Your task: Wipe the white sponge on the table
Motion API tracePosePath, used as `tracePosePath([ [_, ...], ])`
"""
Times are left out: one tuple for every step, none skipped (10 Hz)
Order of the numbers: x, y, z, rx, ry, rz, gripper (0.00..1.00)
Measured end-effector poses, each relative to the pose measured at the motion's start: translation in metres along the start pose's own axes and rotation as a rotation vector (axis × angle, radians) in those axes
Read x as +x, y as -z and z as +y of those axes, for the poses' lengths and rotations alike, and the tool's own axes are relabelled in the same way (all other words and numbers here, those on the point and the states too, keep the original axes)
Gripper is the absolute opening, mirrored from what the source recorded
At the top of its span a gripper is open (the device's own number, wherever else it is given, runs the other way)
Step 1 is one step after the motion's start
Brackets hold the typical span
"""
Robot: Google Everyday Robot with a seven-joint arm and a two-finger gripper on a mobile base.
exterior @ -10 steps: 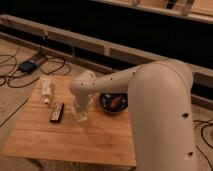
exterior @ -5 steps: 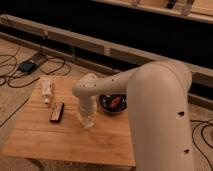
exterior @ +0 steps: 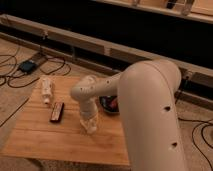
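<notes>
My gripper (exterior: 90,123) points straight down at the middle of the table (exterior: 45,142), below the pale wrist. It is shut on the white sponge (exterior: 91,127), a small off-white block at its tip. The sponge rests against the wood top. My large arm reaches in from the right and hides the table's right side.
A dark bowl (exterior: 108,104) with something red inside sits just behind and to the right of the gripper. A dark remote-like bar (exterior: 57,111) lies to its left. A white bottle (exterior: 46,90) lies at the back left corner. Cables and a power brick (exterior: 27,65) cover the floor at left.
The gripper has come down with the sponge toward the tabletop, toward the front edge and slightly right. The bowl, bar and bottle have not moved.
</notes>
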State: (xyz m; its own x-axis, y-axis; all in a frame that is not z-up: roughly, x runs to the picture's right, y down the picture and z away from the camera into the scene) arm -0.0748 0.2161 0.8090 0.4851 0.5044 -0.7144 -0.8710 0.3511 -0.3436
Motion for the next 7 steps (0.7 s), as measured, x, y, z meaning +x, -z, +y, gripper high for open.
tracePosePath([
  [0.005,-0.005,0.000,0.010,-0.002,0.018,0.00],
  [0.011,-0.009,-0.001,0.018,-0.001,0.034,0.00],
  [0.017,-0.013,0.000,0.023,0.004,0.046,0.00],
  [0.023,-0.017,0.004,0.027,0.015,0.057,0.00],
  [0.026,-0.019,0.010,0.029,0.033,0.064,0.00],
  [0.026,-0.019,0.018,0.027,0.056,0.066,0.00],
  [0.023,-0.019,0.030,0.019,0.092,0.065,0.00],
])
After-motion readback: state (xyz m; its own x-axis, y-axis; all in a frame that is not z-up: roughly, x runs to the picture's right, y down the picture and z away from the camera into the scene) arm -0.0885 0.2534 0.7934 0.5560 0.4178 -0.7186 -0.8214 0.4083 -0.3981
